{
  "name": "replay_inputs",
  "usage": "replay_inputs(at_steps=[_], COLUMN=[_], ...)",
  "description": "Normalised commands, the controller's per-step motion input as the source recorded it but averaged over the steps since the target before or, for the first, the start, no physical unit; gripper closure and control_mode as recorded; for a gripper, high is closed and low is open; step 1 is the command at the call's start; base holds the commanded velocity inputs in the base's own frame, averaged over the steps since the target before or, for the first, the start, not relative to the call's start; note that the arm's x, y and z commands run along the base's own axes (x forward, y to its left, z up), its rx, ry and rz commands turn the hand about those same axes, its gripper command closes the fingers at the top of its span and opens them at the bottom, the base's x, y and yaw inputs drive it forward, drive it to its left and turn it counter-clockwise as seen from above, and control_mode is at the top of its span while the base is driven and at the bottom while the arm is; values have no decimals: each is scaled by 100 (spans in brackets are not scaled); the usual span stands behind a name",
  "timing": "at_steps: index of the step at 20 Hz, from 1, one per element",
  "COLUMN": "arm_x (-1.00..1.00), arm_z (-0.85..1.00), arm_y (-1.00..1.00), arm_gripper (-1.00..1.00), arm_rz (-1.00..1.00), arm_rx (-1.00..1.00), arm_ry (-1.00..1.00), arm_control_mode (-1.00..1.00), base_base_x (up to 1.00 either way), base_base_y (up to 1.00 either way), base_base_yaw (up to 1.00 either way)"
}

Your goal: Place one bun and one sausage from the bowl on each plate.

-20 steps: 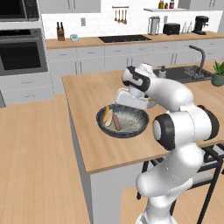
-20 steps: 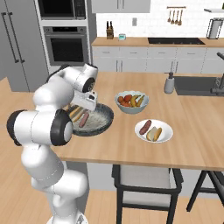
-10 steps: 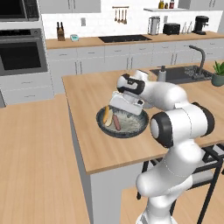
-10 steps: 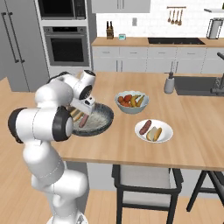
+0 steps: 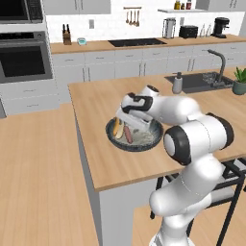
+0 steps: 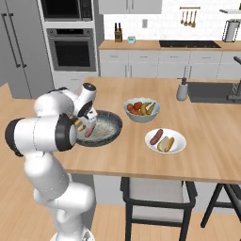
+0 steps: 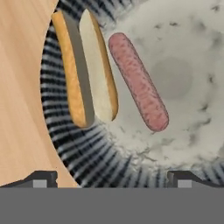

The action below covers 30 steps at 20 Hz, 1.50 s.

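Kitchen island (image 5: 96, 158) with the dark bowl (image 5: 144, 143) near its left edge. A bun (image 7: 85, 70) and a sausage (image 7: 139, 83) lie side by side inside the bowl, the bun against the rim. The gripper (image 7: 111, 179) hangs over them, fingers spread wide and holding nothing. Toward the right, a white plate (image 6: 178, 147) carries a second sausage (image 6: 156, 137) and bun (image 6: 166, 144); a fruit bowl (image 6: 141, 110) stands between the two dishes, farther back.
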Motion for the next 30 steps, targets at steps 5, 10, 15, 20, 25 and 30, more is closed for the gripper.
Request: replay_inputs(at_steps=[5, 10, 15, 20, 25, 30], arm_x=[27, 34, 57, 61, 27, -9], arm_z=[-26, -10, -22, -36, -39, -76], arm_y=[0, 5, 4, 3, 41, 12], arm_gripper=[-100, -100, -100, -100, -100, -100], arm_rz=[-19, 1, 11, 12, 6, 2], arm_rx=[8, 1, 0, 0, -3, -1], arm_ry=[2, 0, 0, 1, 0, 0], arm_control_mode=[-100, -100, -100, -100, -100, -100], base_base_x=[0, 0, 0, 0, 0, 0], base_base_y=[0, 0, 0, 0, 0, 0], base_base_yaw=[0, 0, 0, 0, 0, 0])
